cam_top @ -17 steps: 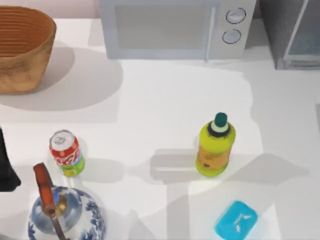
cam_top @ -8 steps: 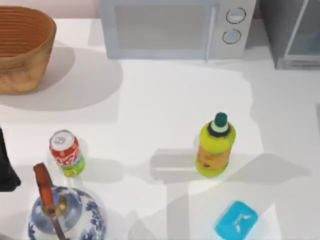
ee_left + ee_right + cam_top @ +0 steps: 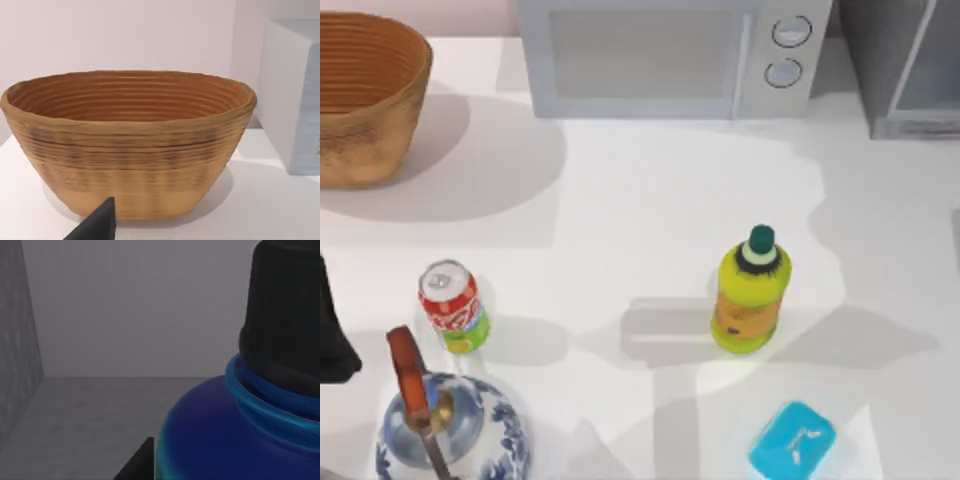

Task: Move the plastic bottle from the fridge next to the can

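The plastic bottle (image 3: 225,435) stands inside the fridge (image 3: 905,70), very close to the right wrist camera, its blue shoulder and black cap (image 3: 285,325) set against grey inner walls and a grey floor. A dark finger tip (image 3: 137,462) of the right gripper sits just beside the bottle's body; whether that pincer is apart or clamped on the bottle cannot be told.

From above, the fridge occupies the table's (image 3: 650,200) far right corner, with the microwave (image 3: 670,55) and its 2 round knobs beside it to the left. The can (image 3: 452,305) stands upright near the table's left edge, well apart from the fridge, with a blue-and-white teapot (image 3: 455,430) just in front of it. A yellow-green bottle (image 3: 750,290) stands upright right of centre, and a blue soap bar (image 3: 792,440) lies near the front edge.

The left arm (image 3: 332,330) sits at the left edge. Its wrist camera faces a woven basket (image 3: 130,145) in the far left corner, with 1 dark finger tip (image 3: 97,225) low in that view; its opening cannot be told.
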You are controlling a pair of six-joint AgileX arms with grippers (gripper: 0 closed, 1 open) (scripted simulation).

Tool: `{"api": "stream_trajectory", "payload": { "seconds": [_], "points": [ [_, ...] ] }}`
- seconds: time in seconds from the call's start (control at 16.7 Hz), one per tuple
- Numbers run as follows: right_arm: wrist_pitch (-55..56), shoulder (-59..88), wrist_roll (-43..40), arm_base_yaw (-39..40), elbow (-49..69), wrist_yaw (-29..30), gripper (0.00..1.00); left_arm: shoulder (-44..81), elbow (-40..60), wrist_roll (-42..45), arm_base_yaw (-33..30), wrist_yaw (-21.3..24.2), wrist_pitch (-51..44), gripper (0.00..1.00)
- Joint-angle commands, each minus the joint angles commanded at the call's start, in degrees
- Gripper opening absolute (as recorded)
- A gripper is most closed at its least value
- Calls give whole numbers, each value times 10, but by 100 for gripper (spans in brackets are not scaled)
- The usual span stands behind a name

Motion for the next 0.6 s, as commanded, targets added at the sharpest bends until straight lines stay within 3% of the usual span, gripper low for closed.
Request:
{"api": "stream_trajectory", "payload": {
  "seconds": [0.3, 0.6],
  "points": [
    [-68, -48, 0, -1, 14, 0, 0, 0, 0, 0, 0, 0, 0, 100],
    [-69, -51, 1, -1, 13, -1, 0, 0, 0, 0, 0, 0, 0, 100]
  ]
}}
